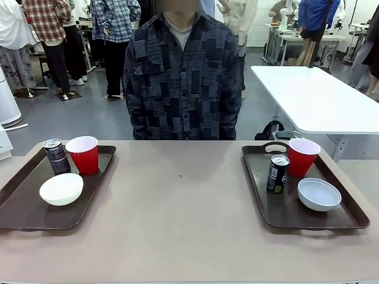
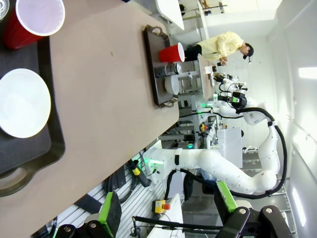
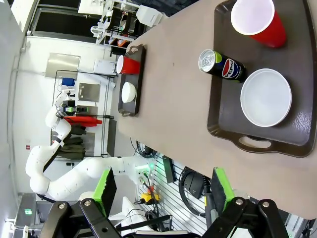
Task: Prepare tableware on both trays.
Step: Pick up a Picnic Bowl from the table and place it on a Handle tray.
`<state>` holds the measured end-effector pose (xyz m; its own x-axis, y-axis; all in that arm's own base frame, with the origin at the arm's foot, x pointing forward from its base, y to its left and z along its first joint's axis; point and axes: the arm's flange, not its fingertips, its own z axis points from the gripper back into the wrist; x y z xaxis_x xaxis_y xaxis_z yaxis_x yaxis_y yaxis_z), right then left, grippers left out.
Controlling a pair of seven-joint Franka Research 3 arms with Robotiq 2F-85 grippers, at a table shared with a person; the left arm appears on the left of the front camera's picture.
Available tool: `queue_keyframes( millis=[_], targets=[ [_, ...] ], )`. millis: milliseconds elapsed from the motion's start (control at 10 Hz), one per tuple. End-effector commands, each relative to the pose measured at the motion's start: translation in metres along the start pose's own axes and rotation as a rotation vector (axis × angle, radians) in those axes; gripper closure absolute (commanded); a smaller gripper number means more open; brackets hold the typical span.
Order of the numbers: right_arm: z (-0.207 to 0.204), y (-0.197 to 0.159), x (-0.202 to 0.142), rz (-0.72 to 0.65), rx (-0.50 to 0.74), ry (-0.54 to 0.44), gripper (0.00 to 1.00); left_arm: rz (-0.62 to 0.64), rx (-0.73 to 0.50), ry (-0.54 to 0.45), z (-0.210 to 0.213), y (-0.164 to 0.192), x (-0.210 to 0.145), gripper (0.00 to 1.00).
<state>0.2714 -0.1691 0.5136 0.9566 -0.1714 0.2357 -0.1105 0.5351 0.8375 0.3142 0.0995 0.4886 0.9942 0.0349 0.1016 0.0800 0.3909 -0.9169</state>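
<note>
The left tray [image 1: 35, 216] carries a black can [image 1: 57, 156], a red cup [image 1: 83, 154] and a white bowl [image 1: 61, 189]. On the right tray [image 1: 293, 216] stand another can [image 1: 278, 173], a red cup [image 1: 303, 156] and a pale grey-blue bowl [image 1: 318, 194]. My left gripper [image 2: 168, 208] hangs open and empty off the table's near edge, with the white bowl [image 2: 22, 109] and red cup [image 2: 34, 20] ahead of it. My right gripper [image 3: 163, 191] is likewise open and empty, back from the can [image 3: 220, 64], cup [image 3: 257, 22] and bowl [image 3: 266, 96].
A person in a dark patterned shirt [image 1: 180, 77] stands at the table's far side. Bare tabletop [image 1: 177, 201] lies between the trays. A white table [image 1: 320, 100] is behind on the right.
</note>
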Motion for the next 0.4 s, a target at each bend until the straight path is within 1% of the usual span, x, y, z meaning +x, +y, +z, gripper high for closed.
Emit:
queue_keyframes(
  millis=[0, 300],
  targets=[
    [-0.0014, -0.0007, -0.001, 0.009, 0.003, 0.003, 0.0, -0.008, -0.019, -0.011, 0.0005, -0.002, 0.0007, 0.0],
    [-0.0014, -0.0007, -0.001, 0.009, 0.003, 0.003, 0.0, -0.008, -0.019, -0.011, 0.0005, -0.002, 0.0007, 0.0]
  ],
)
